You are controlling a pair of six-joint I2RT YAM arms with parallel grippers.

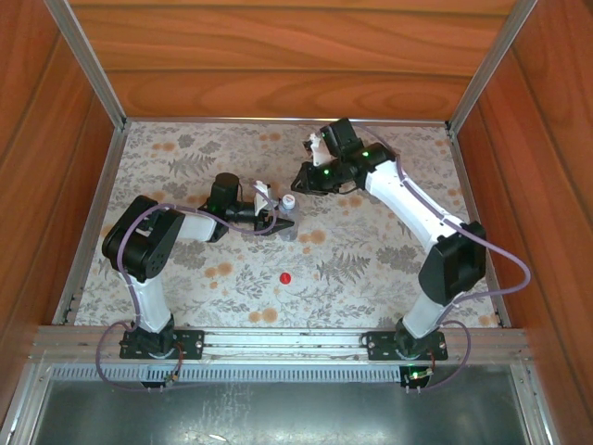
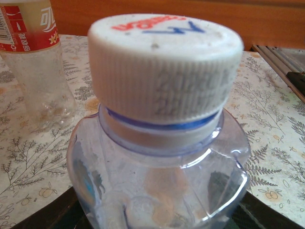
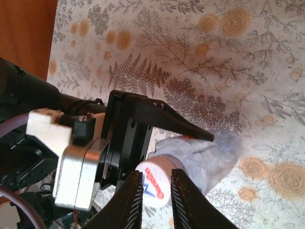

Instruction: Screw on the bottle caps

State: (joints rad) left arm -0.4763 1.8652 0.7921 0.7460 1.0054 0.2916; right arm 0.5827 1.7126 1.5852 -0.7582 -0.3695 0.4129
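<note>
The bluish clear bottle (image 2: 157, 191) stands at mid-table (image 1: 290, 225). My left gripper (image 1: 276, 222) is shut on its body, one black finger (image 3: 181, 125) lying across it. The white cap (image 2: 162, 67) sits on the bottle's neck over a blue ring, with no finger touching its ribbed side. My right gripper (image 3: 156, 172) hovers just above that cap (image 3: 155, 186), fingers a little apart and empty; from above it is just behind the bottle (image 1: 304, 176). The red cap (image 1: 285, 277) lies loose on the table nearer the arm bases. The labelled bottle (image 2: 33, 62) stands uncapped beyond the held one.
The flowered tabletop (image 1: 371, 250) is boxed in by wooden walls (image 1: 278, 83) at the back and both sides. A metal rail (image 1: 278, 343) runs along the near edge by the arm bases.
</note>
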